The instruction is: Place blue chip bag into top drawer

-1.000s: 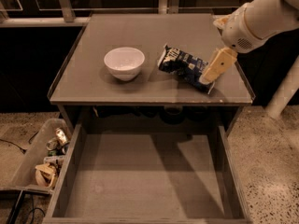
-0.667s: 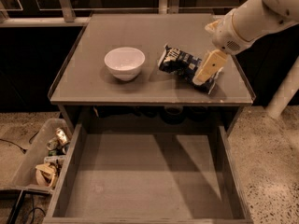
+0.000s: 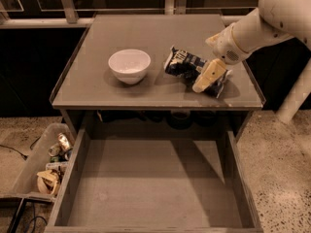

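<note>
Here's the tool [image 3: 208, 77], down at the right side of the desk [image 3: 146, 33], hanging off a pale arm [image 3: 262, 23] that reaches in from the upper right corner. It sits right over the right half of the blue chip bag [image 3: 184, 64], pressed against the foil or just above it, and from this angle I cannot tell which. The tool is open, and it has no grip on the bag.

The bag itself lies flat on the desk top, right of centre. Its dark navy left end with the white lettering pokes out clear of the tool, while its right end is partly covered.

Just to the left of the bag, apart from it, stands a white bowl [image 3: 129, 65], upright, near the middle of the desk.

Below the desk's front edge the top drawer [image 3: 155, 183] is pulled wide open toward the camera, with a flat grey bottom and low walls on either side. The bag is up on the desk, not in the drawer.

On the floor to the left, beside the drawer, there's a clear bin [image 3: 29, 169] holding jumbled small items. The floor [image 3: 277, 169] is speckled stone, and pale rails [image 3: 68, 4] cross the dark background behind the desk.
</note>
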`<action>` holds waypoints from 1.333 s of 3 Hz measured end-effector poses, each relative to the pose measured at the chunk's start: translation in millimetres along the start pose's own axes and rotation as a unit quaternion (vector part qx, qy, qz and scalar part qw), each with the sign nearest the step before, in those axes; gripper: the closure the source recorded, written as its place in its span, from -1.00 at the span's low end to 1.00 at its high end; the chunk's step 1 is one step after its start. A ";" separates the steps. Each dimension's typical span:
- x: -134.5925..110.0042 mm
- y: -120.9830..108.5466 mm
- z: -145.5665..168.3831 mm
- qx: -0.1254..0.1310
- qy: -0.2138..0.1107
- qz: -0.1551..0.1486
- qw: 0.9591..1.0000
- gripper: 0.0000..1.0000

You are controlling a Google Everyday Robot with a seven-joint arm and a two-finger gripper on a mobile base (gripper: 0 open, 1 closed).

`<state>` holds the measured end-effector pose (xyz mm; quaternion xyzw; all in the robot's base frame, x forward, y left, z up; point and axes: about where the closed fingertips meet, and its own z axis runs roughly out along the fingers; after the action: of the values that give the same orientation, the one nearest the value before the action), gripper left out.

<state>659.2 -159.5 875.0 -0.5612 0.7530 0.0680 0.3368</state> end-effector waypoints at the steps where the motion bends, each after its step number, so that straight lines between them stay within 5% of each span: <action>1: 5.4 5.1 16.0 -0.015 -0.006 0.019 1.000 -1.00; 4: 5.4 5.2 16.3 -0.016 -0.006 0.019 1.000 0.31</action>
<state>660.8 -154.1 857.9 -0.5517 0.7602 0.0895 0.3313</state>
